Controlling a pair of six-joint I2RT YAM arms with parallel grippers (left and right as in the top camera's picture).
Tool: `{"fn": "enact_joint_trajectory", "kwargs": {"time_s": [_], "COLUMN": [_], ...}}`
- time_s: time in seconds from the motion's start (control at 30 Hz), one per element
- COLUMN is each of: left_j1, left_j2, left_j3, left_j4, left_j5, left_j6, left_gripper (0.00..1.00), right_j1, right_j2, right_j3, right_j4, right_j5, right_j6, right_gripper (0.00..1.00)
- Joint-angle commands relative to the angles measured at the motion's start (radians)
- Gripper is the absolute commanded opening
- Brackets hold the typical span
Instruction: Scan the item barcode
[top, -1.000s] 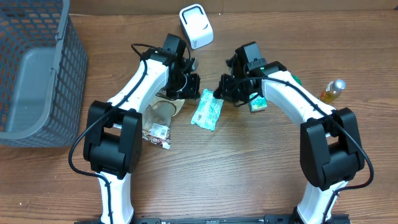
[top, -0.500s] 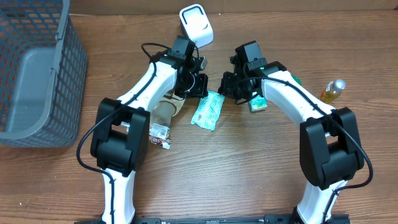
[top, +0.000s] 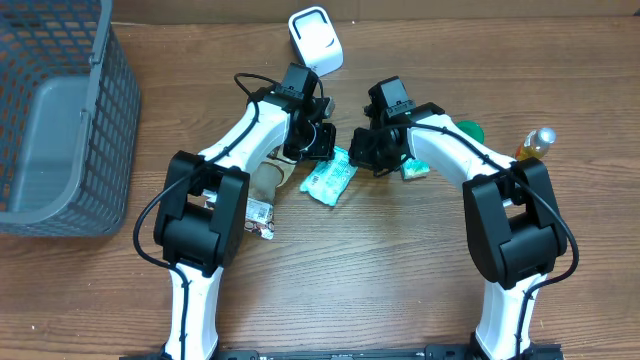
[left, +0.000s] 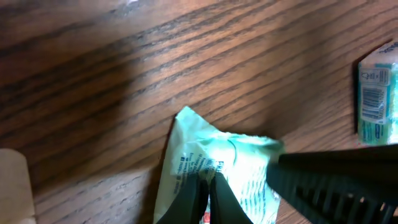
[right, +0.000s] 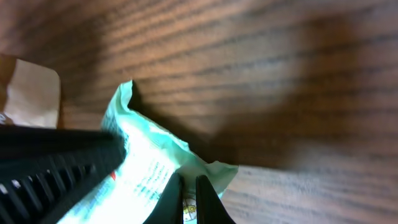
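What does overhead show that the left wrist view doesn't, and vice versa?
Only overhead: the white scanner, the grey basket and the bottle. Only left wrist: the barcode on the teal pack, and the left gripper shut at the wrapper. Both: the mint packet, gripped by the right gripper, and the wooden table.

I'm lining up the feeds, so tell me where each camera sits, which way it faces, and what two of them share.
Overhead: fixed above the wooden table, looking straight down; left arm, right arm, grey basket and white scanner show.
Left wrist: on the left arm, facing down past its shut left gripper at the green packet.
Right wrist: on the right arm, facing down past its shut right gripper at that packet.
Shared: both wrist views show the packet, pinched by the right gripper.
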Motion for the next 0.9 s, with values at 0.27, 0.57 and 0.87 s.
{"fn": "enact_joint_trajectory", "kwargs": {"time_s": [0.27, 0.57, 0.87], "left_j1": [0.015, 0.014, 0.015], "left_j2": [0.006, -0.023, -0.022], "left_j3": [0.174, 0.321, 0.185], "left_j4": [-0.079, -0.402, -0.402], "left_j5": [-0.100, -0.104, -0.233], "left_j6": [0.041, 0.040, 0.037], "left_gripper": [0.04, 0.04, 0.04], "right_j1": [0.007, -0.046, -0.146], "right_j2": [0.028, 0.021, 0.021], "right_j3": [0.010, 0.183, 0.208], "right_j4": [-0.183, -0.406, -0.402], "right_j5": [0.065, -0.141, -0.145], "right_j6": [-0.056, -0.164, -0.166], "right_gripper": [0.04, 0.11, 0.60]}}
